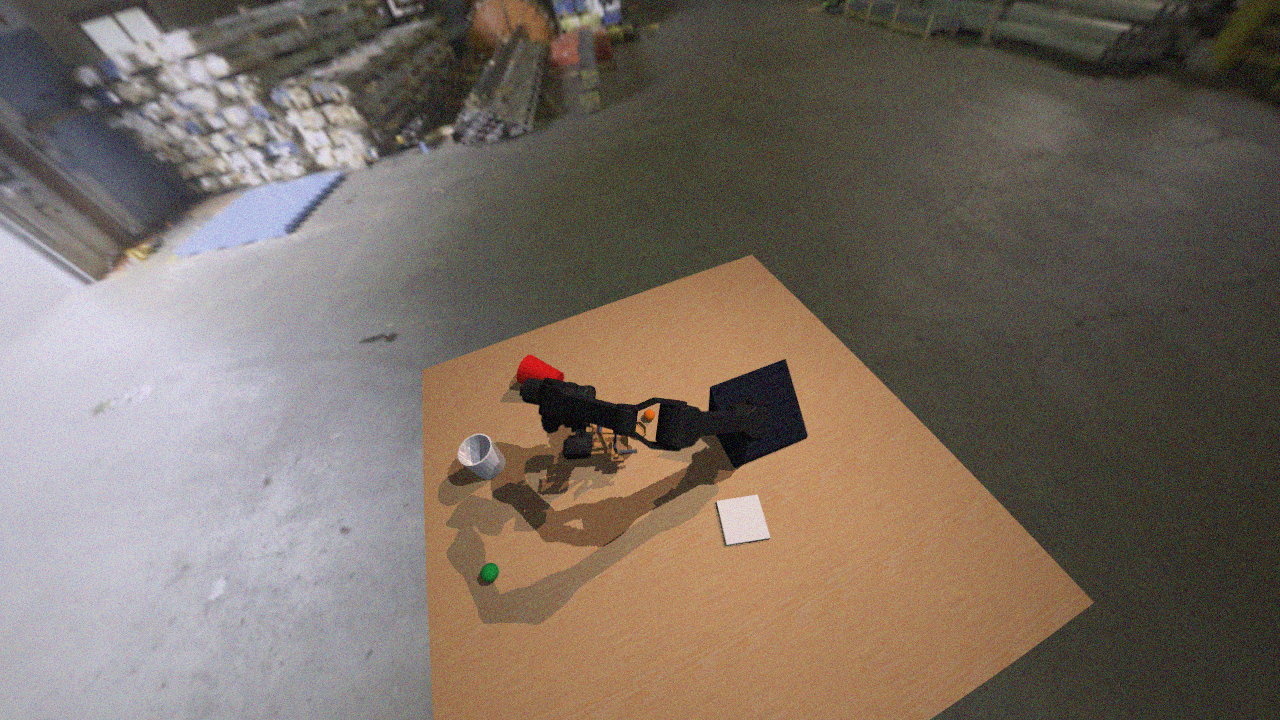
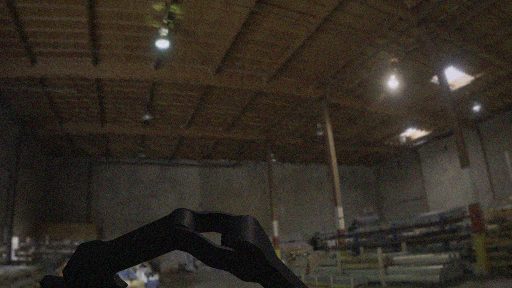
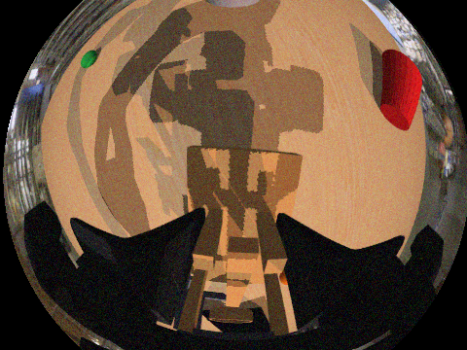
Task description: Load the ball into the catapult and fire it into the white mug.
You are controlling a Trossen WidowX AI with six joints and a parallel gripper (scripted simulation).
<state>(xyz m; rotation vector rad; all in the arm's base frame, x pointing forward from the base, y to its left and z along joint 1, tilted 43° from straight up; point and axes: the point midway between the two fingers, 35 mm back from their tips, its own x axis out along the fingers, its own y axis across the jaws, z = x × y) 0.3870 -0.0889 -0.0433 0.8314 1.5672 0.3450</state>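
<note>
With our black fingers (image 1: 597, 438) partly open, clamped on the light wooden catapult (image 1: 618, 438) (image 3: 243, 170), aiming looked nearly done towards the white cylindrical mug (image 1: 483, 456) (image 3: 233, 2), but loading and firing remained, the small orange ball (image 1: 649, 414) (image 3: 283, 278) and round green ball (image 1: 489, 573) (image 3: 89, 58) both lying outside it.

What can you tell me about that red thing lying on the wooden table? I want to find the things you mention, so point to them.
The plain red cup-shaped piece (image 1: 538, 369) (image 3: 402, 87) looks like smooth plastic. It tapers from a wide end to a narrow one and lies on its side, near the table's edge. From above, the black robot arm (image 1: 617, 414) covers a little of it; the wrist view shows it apart from the gripper (image 3: 241, 216), with only the table (image 1: 850, 537) (image 3: 341, 185) seen touching it. No handle shows, and I can't tell whether it is hollow.
</note>
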